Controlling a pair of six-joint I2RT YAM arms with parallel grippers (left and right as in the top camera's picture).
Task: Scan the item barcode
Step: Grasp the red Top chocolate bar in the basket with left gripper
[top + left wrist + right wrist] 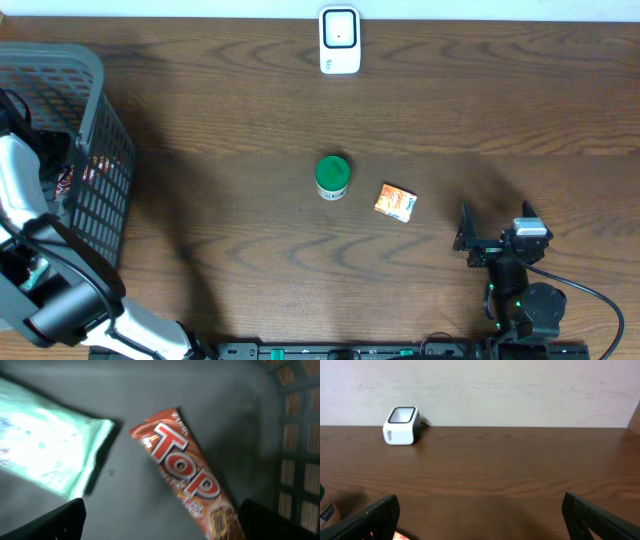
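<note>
My left arm [22, 185] reaches down into the grey basket [95, 75] at the table's left edge. In the left wrist view, my left gripper [160, 521] hangs open over the basket floor. A red-brown "Top" chocolate bar [187, 477] lies diagonally there, its lower end close to the right finger [280, 522]. A mint-green packet [45, 447] lies to its left. The white barcode scanner [340, 40] stands at the table's far edge and shows in the right wrist view as well, scanner [401, 425]. My right gripper [495, 222] rests open and empty at the front right.
A green-lidded jar [332, 177] and a small orange packet [396, 202] sit mid-table, left of my right gripper. The basket's lattice wall [297, 450] rises just right of the chocolate bar. In the right wrist view, the jar [324, 507] is at the left edge.
</note>
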